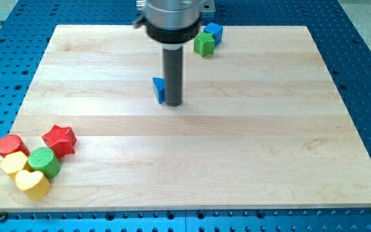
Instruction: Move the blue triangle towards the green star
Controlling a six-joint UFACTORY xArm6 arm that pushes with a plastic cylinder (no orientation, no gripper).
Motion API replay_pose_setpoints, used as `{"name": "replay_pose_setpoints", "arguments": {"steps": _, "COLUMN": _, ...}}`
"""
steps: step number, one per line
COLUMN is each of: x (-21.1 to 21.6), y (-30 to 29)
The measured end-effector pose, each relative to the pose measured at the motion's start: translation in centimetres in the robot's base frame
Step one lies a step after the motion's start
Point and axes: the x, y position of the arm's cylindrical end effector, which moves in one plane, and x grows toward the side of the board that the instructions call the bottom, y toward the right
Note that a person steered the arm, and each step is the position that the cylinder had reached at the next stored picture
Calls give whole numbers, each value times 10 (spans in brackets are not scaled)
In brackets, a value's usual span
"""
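On the pale wooden board (237,161), my tip (173,104) touching the blue triangle (159,89).

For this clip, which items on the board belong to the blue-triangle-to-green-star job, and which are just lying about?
Belong to the job:
- blue triangle, touching my tip's left side
- green star, near the view's top
- my tip

Just lying about:
- blue block, beside the green star
- red star
- red cylinder
- green cylinder
- yellow block
- yellow heart
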Motion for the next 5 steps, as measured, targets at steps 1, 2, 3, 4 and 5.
{"name": "replay_pose_setpoints", "arguments": {"steps": 1, "x": 20, "y": -1}}
{"name": "replay_pose_setpoints", "arguments": {"steps": 2, "x": -4, "y": -38}}
{"name": "replay_pose_setpoints", "arguments": {"steps": 3, "x": -76, "y": -18}}
{"name": "replay_pose_setpoints", "arguments": {"steps": 4, "x": -66, "y": 19}}
{"name": "replay_pose_setpoints", "arguments": {"steps": 5, "x": -29, "y": 8}}
